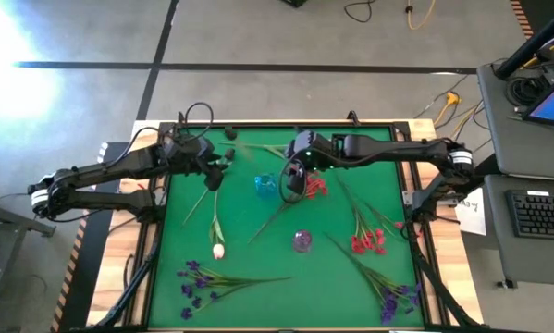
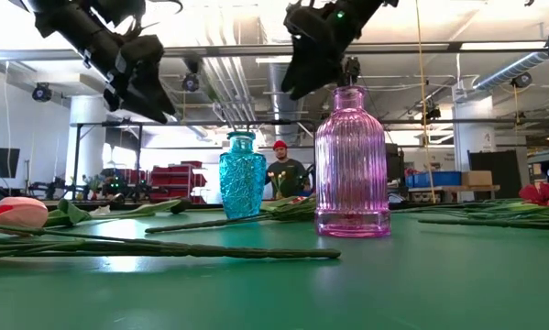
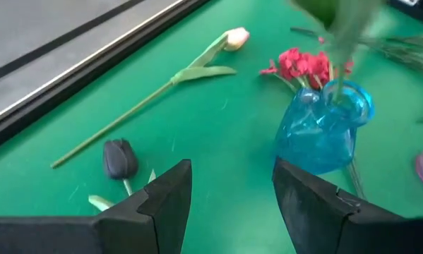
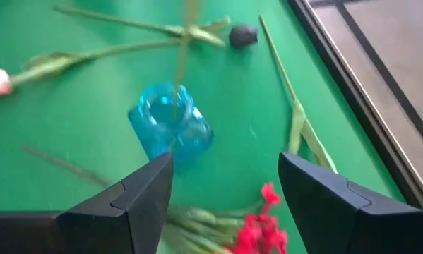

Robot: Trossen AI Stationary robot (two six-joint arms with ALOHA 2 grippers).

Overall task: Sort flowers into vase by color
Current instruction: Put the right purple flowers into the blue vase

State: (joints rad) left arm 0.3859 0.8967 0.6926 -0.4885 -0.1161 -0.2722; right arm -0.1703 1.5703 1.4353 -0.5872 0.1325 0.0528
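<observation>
1. While both arms hang above the back half of the green table (image 1: 258, 259), the flowers lie scattered across it: red blossom clusters (image 1: 367, 242) sit toward the right side, and a second red cluster (image 1: 314, 186) lies just right of the blue vase (image 1: 264, 184).
2. Purple flowers lie at the front, one bunch (image 1: 195, 280) on the left and another (image 1: 395, 297) at the front-right corner.
3. A white-pink tulip (image 1: 218, 250) rests left of centre with its stem running toward the back; another pale tulip (image 3: 235, 38) shows in the left wrist view, and a dark tulip bud (image 3: 119, 156) lies near that arm's fingers.
4. One thin green stem (image 4: 181, 67) stands in the mouth of the blue vase, seen in the right wrist view; its top is blurred.
5. A pink vase (image 1: 301, 241) stands near the table's middle, in front of the blue one and apart from it; its inside cannot be made out.
6. The right gripper (image 1: 295, 179) hovers just right of the blue vase and above it, fingers spread wide with nothing between them.
7. The left gripper (image 1: 214, 178) hangs left of the blue vase, its fingers parted and empty.
8. Beyond the table, in the low view, a person (image 2: 281, 170) stands far back in the room.
</observation>
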